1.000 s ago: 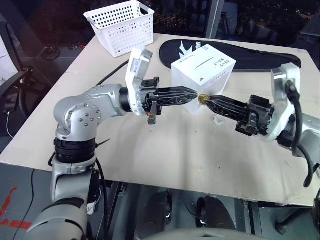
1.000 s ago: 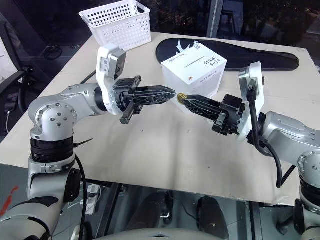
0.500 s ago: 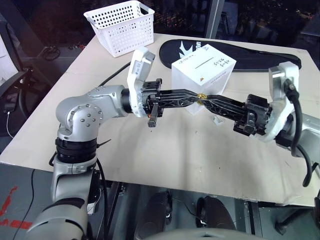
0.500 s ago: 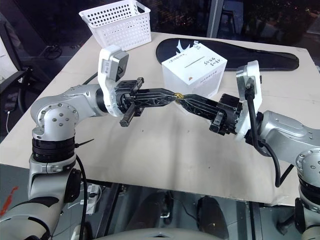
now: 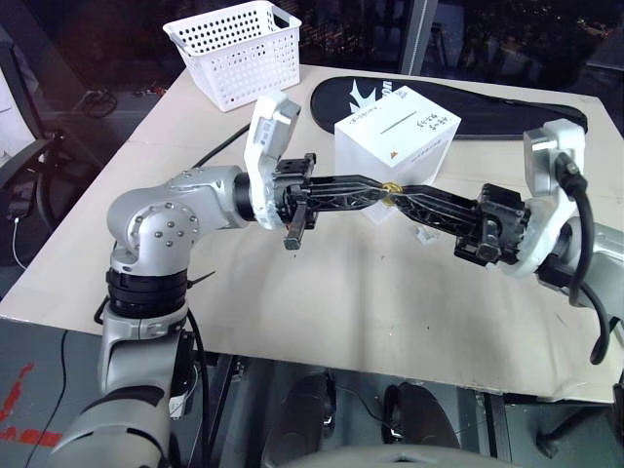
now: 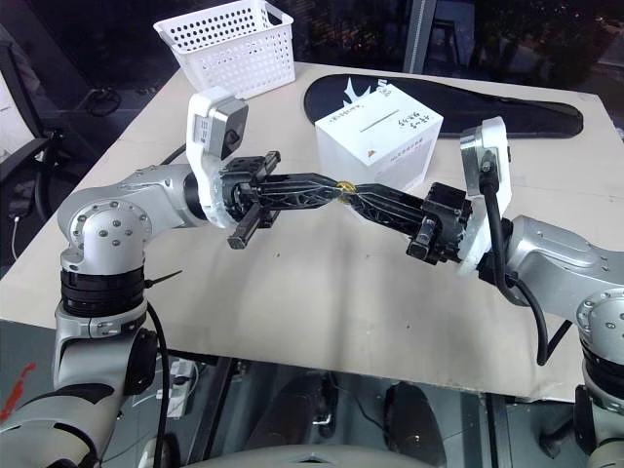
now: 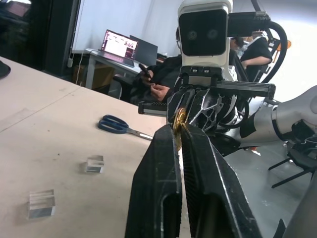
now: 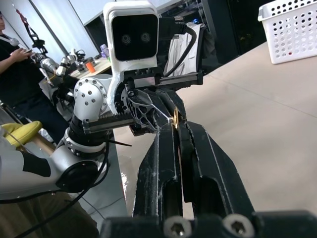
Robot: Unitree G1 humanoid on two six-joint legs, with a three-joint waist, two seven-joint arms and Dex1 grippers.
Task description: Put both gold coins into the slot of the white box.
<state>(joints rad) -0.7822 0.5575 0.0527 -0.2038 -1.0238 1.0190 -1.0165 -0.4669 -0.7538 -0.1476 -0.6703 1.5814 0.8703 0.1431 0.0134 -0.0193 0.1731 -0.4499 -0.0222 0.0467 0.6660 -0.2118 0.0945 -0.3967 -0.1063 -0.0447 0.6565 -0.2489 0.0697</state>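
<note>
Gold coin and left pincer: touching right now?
Touching. In the left wrist view, the left pincer has its fingertips closed on the gold coin, with no gap.

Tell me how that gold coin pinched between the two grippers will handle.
The gold coin looks thin, rigid and shiny, so it is probably slippery at the tips of the left gripper and right gripper. Dropped on the table, it may well roll.

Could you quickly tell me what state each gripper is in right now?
Left gripper: shut on the gold coin.
Right gripper: shut on the same gold coin, tip to tip with the left.
</note>
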